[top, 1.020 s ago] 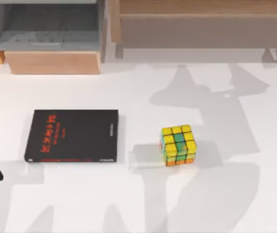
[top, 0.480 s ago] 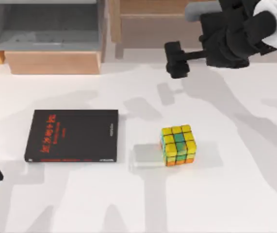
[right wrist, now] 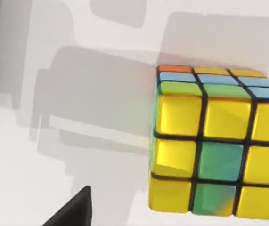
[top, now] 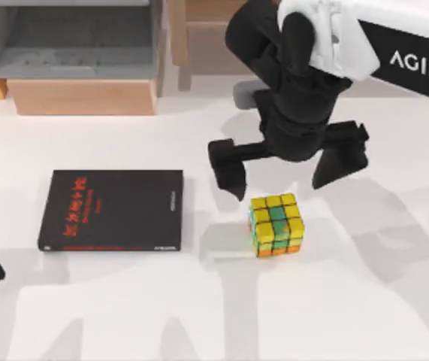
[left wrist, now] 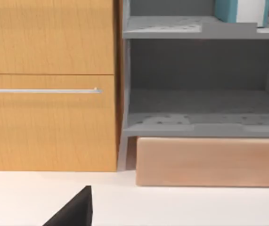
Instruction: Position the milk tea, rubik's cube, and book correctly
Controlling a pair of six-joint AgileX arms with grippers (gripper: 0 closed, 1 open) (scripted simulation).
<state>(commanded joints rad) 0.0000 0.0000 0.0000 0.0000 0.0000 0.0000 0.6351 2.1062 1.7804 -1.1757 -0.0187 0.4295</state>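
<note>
Book lay flat, black cover up with red characters, on the left half of the white table, with my left arm parked at the table's left edge; I could not tell how its pincer stood. Right of the book, well apart from it, sat the rubik's cube, mostly yellow on top with green squares, upright on the table. My right gripper hung just behind the cube, its two dark fingers spread wide and holding nothing. From the right wrist camera I saw the cube close by, free of any contact. Behind the table stood a grey shelf unit beside wooden cabinetry.
</note>
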